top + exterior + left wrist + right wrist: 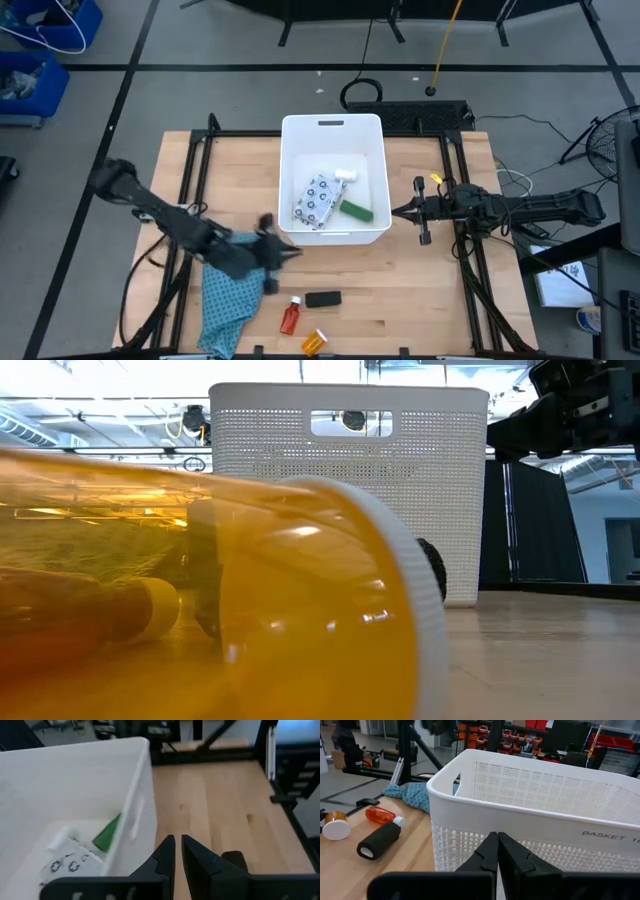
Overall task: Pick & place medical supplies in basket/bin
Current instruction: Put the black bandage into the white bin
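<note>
The white basket (333, 180) stands mid-table and holds the dotted packet (318, 200), the small white cylinder (345, 175) and the green block (355, 210). The black block (322, 298), red bottle (290, 317) and orange bottle (314, 342) lie on the wood near the table's near edge. My left gripper (288, 250) is shut and empty, just off the basket's near-left corner (145, 750). My right gripper (497, 841) is shut and empty, right of the basket and pointing at its wall (545, 790).
A teal patterned cloth (228, 295) lies under my left arm at the near-left of the table. In the low view the orange bottle (200, 590) fills the foreground. Bare wood shows right of the items and between the basket and the near edge.
</note>
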Controlling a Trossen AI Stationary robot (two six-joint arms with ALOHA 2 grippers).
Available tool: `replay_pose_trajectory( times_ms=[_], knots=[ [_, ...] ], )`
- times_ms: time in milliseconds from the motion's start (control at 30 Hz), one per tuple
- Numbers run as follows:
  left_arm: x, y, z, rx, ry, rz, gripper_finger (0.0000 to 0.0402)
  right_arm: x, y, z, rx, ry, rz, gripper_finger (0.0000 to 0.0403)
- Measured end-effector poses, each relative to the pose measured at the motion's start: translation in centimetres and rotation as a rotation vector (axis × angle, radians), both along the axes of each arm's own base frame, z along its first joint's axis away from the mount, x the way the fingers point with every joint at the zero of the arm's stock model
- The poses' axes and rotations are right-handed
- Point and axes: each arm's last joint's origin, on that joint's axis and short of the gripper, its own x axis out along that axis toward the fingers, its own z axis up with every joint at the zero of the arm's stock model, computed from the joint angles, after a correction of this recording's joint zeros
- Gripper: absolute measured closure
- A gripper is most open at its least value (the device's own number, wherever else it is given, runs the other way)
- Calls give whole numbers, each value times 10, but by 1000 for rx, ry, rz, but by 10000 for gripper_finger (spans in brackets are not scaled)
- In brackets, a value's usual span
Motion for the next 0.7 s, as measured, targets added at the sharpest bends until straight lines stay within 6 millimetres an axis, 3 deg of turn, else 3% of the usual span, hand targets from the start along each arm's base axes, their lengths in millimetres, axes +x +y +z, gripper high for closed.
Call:
replay_pose_trajectory(
  times_ms=[133, 333, 700],
  knots=[
    [35, -18, -2, 37, 109, -27, 364, 0, 0, 0, 0, 0, 0, 403],
    [70, -34, -13, 9, 271, -102, 340, 0, 0, 0, 13, 4, -1, 403],
    [101, -49, -61, -112, 397, -151, 154, 0, 0, -1, 40, 18, -3, 403]
  ],
)
